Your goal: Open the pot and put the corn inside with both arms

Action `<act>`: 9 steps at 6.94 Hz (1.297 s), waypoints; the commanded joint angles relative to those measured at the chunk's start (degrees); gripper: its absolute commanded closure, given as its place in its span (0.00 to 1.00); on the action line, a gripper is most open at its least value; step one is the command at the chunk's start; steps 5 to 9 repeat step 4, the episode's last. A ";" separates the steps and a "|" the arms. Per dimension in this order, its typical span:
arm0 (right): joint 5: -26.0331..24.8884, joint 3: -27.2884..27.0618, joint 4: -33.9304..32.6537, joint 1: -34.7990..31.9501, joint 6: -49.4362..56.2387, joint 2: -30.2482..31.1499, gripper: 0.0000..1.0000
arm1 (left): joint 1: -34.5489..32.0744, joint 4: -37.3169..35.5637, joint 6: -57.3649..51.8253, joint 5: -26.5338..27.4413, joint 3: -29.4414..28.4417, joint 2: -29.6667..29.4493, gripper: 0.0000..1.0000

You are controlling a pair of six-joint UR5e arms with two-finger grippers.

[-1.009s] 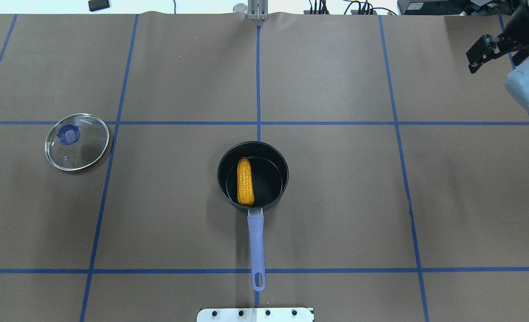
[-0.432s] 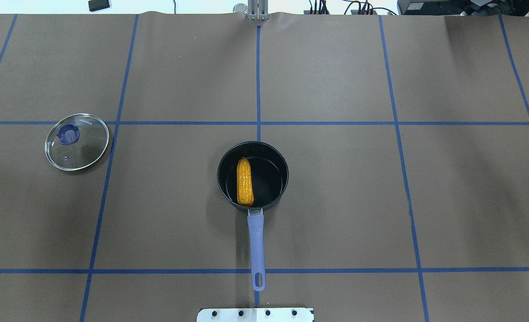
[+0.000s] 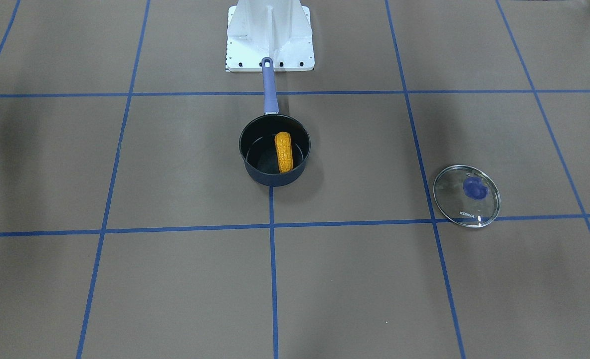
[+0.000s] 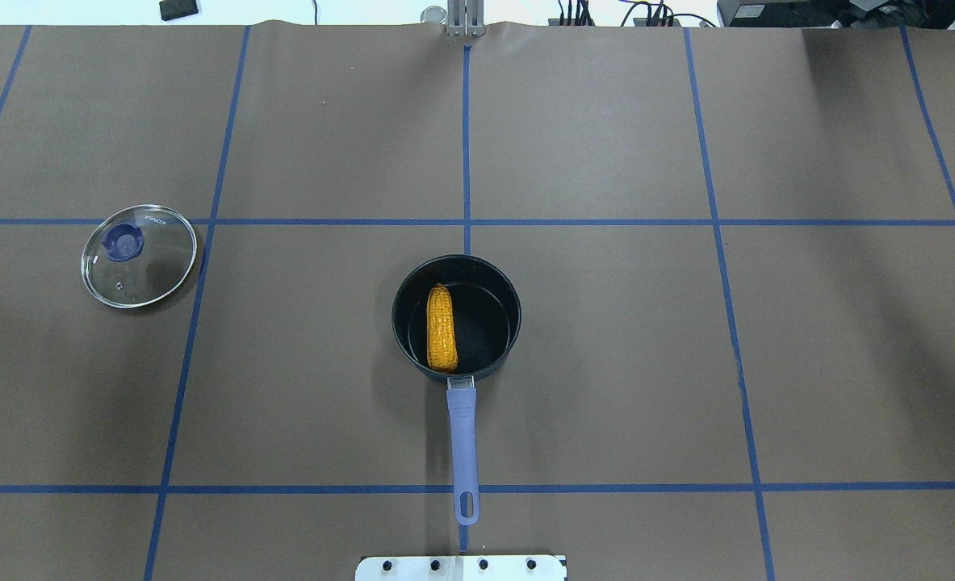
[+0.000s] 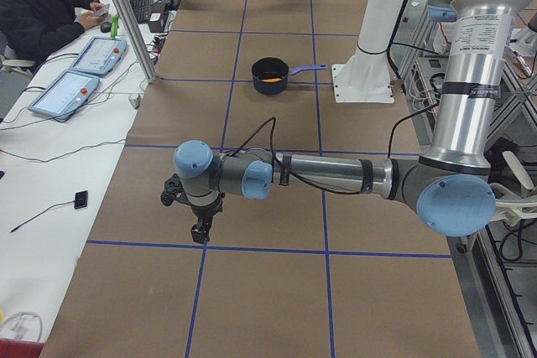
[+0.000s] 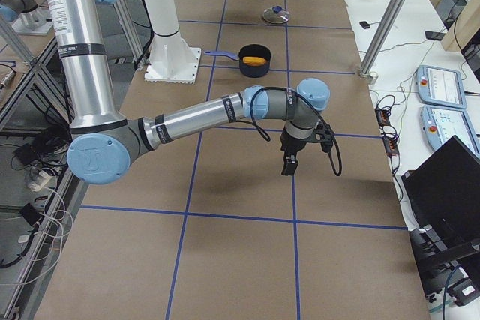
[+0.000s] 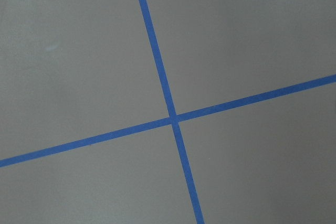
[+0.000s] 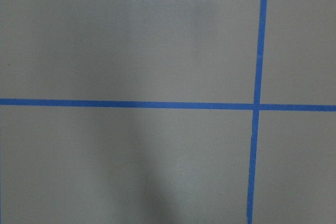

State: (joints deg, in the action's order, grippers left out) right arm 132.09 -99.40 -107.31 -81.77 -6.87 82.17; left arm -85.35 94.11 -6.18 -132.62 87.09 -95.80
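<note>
Corn point(image 4: 441, 328) lies in the pot point(image 4: 517, 311), glass lid point(image 4: 154, 262) well apart; left fingers point(image 5: 200, 230), right fingers point(image 6: 288, 165): cannot tell spread.

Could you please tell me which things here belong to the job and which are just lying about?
Job in hand:
pot
corn, lying inside the pot
glass lid, off and set aside
left claw
right claw

Just lying about:
control tablets
small black device

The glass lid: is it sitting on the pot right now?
No, the glass lid lies flat on the table, well apart from the open pot, which holds the corn.
</note>
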 commanded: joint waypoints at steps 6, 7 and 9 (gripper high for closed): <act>0.09 1.58 0.78 0.04 0.10 2.29 0.00 | 0.01 -0.07 0.12 -0.27 -0.07 0.44 0.01; 0.09 1.58 0.78 0.04 0.10 2.29 0.00 | 0.01 -0.07 0.12 -0.27 -0.07 0.44 0.01; 0.09 1.58 0.78 0.04 0.10 2.29 0.00 | 0.01 -0.07 0.12 -0.27 -0.07 0.44 0.01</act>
